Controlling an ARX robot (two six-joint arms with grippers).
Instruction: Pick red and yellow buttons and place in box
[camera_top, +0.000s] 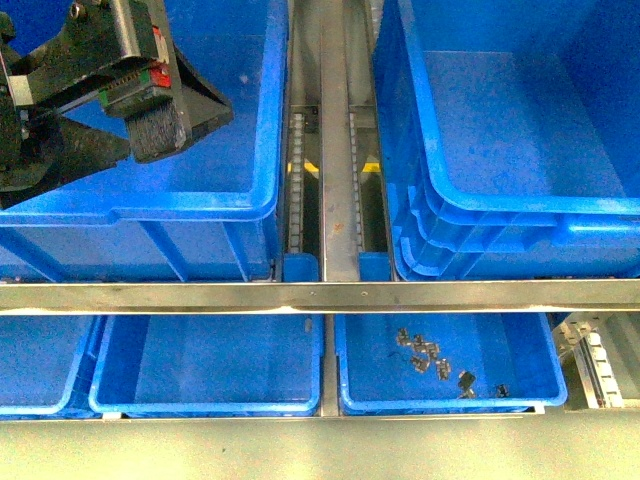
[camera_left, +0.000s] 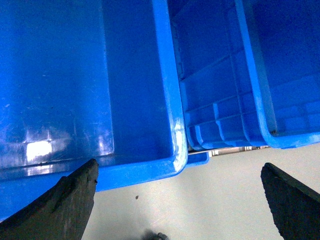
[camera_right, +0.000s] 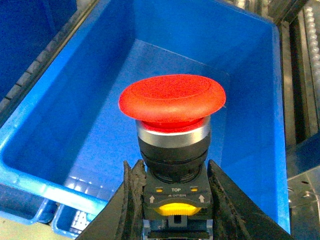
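The right gripper (camera_right: 173, 175) clamps the red button (camera_right: 172, 97) by its black switch body, cap upward. That leaves the wide cap clear, and I judge the piece is poised for release. It hangs over the box (camera_right: 75, 105), above its bare floor.

The left gripper (camera_left: 179, 200) is spread and empty over the corner of a blue crate (camera_left: 170, 125).

The button's base is cut off below the fingers. The front view lacks the right arm, so which large crate is the box is unclear.
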